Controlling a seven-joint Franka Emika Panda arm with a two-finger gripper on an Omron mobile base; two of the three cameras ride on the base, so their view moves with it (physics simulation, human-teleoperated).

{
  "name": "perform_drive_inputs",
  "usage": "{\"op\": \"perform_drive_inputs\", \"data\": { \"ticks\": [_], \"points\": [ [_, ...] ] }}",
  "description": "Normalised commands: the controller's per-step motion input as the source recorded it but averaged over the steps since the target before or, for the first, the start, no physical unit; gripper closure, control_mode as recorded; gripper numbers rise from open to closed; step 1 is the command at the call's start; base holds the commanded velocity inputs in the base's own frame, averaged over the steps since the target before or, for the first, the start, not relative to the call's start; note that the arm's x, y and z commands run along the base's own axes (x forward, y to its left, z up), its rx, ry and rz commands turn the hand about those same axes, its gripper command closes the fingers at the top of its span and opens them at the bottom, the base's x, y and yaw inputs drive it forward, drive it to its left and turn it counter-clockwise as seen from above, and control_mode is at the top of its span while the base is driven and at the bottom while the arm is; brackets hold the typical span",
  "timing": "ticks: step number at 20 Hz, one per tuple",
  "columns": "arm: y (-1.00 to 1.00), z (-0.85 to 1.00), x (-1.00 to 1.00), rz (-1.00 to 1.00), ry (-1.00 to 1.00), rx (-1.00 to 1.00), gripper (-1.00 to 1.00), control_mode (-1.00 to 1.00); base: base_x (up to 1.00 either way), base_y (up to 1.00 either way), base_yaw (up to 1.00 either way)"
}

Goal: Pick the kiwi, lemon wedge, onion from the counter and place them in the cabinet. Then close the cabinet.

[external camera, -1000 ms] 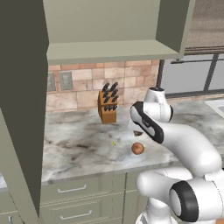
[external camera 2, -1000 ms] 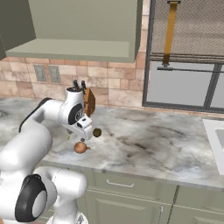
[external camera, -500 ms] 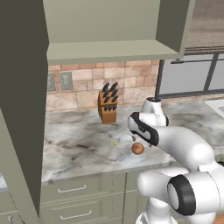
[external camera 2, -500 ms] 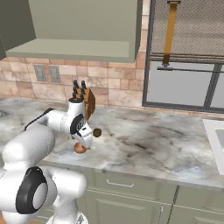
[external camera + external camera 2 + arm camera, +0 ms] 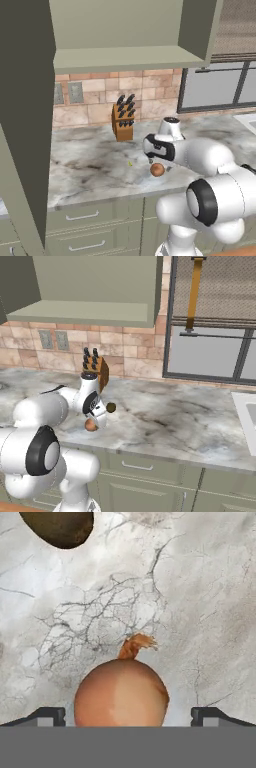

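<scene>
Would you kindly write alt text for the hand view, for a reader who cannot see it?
An orange-brown onion with a dry stem tuft sits on the grey-white marbled counter, centred between the two dark fingertips of the open claw at the bottom of the view. Part of the dark brown kiwi shows at the top left edge.
</scene>
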Motion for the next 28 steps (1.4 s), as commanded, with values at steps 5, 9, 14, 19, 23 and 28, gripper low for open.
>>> {"op": "perform_drive_inputs", "data": {
  "ticks": [5,9,14,19,23,28],
  "points": [
    [0.14,-0.45,0.0,-0.1,0.05,0.0,-1.0,-1.0,0.0,0.0,0.0],
    [0.13,-0.59,0.03,-0.09,0.08,0.0,-1.0,-1.0,0.0,0.0,0.0],
    [0.02,-0.46,0.03,-0.05,0.0,0.0,1.0,-1.0,0.0,0.0,0.0],
    [-0.16,0.58,-0.33,0.0,-0.32,0.0,1.0,-1.0,0.0,0.0,0.0],
    [-0.05,1.0,-0.21,0.0,-0.4,0.0,1.0,-1.0,0.0,0.0,0.0],
    [0.0,1.0,0.0,0.17,-0.35,0.0,1.0,-1.0,0.0,0.0,0.0]
  ]
}}
